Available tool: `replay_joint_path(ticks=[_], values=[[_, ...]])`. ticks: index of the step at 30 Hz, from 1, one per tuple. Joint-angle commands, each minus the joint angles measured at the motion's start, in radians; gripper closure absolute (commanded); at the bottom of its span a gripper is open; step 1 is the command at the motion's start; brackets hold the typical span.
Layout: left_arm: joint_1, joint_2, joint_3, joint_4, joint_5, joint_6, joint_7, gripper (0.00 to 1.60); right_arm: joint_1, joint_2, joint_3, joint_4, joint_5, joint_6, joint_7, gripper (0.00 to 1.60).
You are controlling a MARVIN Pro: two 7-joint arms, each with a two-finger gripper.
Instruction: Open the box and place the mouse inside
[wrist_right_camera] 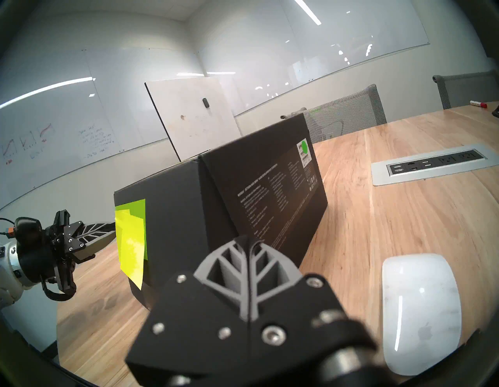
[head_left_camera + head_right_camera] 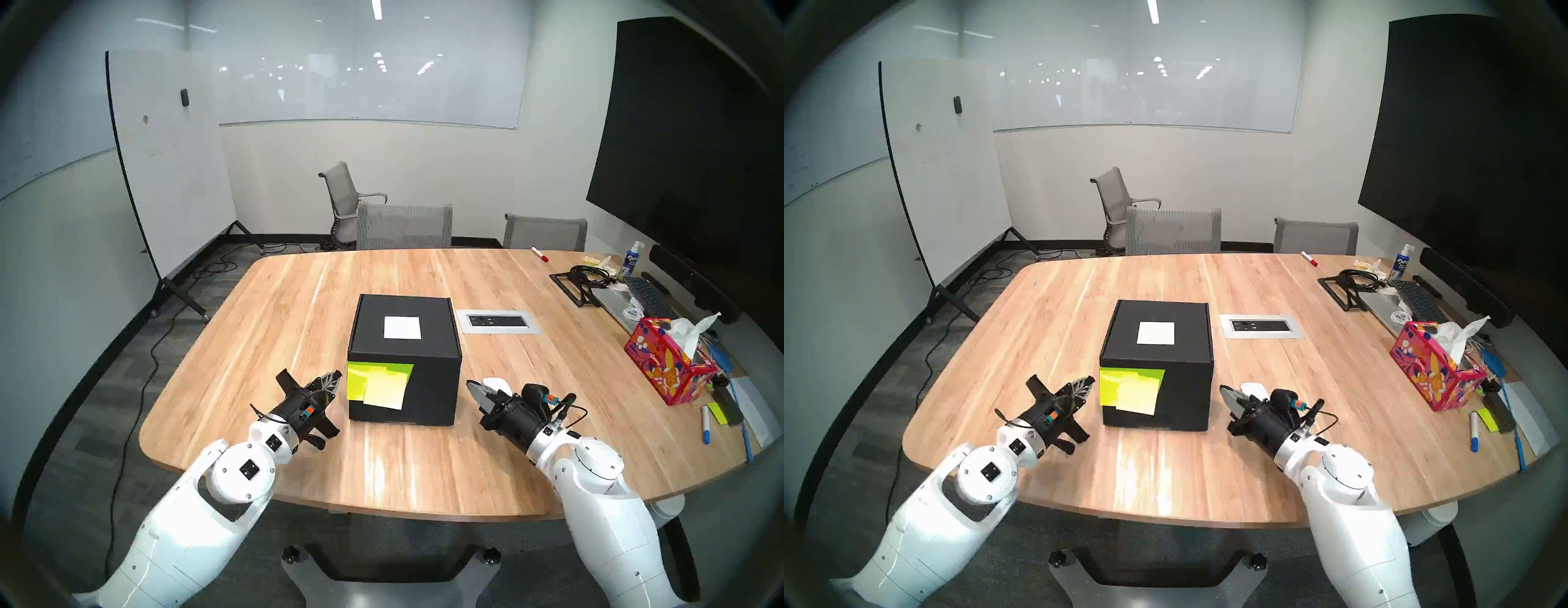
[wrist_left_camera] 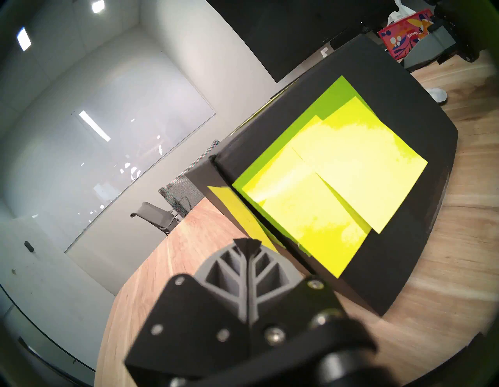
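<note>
White and smooth, the mouse [image 1: 421, 313] is lying flat on the table [image 2: 263, 339], just behind the fingers of the right tool [image 2: 471, 387] and slightly below it, with the tool's tips pointing past it toward the box [image 2: 405, 339]. The right tool is hovering clenched, its grey ribbed fingers [image 1: 249, 270] pressed together and gripping nothing. On the other side, the left tool [image 2: 335, 378] is likewise hanging clenched and empty, its fingers [image 3: 247, 273] meeting at a point just short of the box's lower left front corner.

Between the two tools the black cardboard box is sitting closed, its lid down and a white label [image 2: 402, 327] lying on top. Yellow-green sticky notes [image 2: 379, 384] are covering the left part of its front flap, overlapping one another. The box is standing between the left tool and the mouse, and nothing is lying between the right tool and the mouse.

Farther back, a grey power outlet panel [image 2: 498, 321] is sitting flush in the table just right of the box. Toward the right edge a red floral tissue box [image 2: 666, 365] is holding a white tissue [image 2: 691, 331] sticking up from its top, with markers, cables and a keyboard [image 2: 647, 296] lying around it. Grey chairs [image 2: 403, 225] are standing at the far side.
</note>
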Motion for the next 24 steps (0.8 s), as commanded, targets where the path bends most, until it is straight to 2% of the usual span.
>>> replay_joint_path(ticks=[1,24], values=[[-0.005,0.001,-0.001,-0.017,0.003,-0.005,0.002,1.60,0.011,0.002,0.000,-0.015,-0.001,0.002,0.000,1.60],[-0.005,0.001,-0.001,-0.017,0.003,-0.005,0.002,1.60,0.011,0.001,0.000,-0.015,-0.002,0.002,0.001,1.60]])
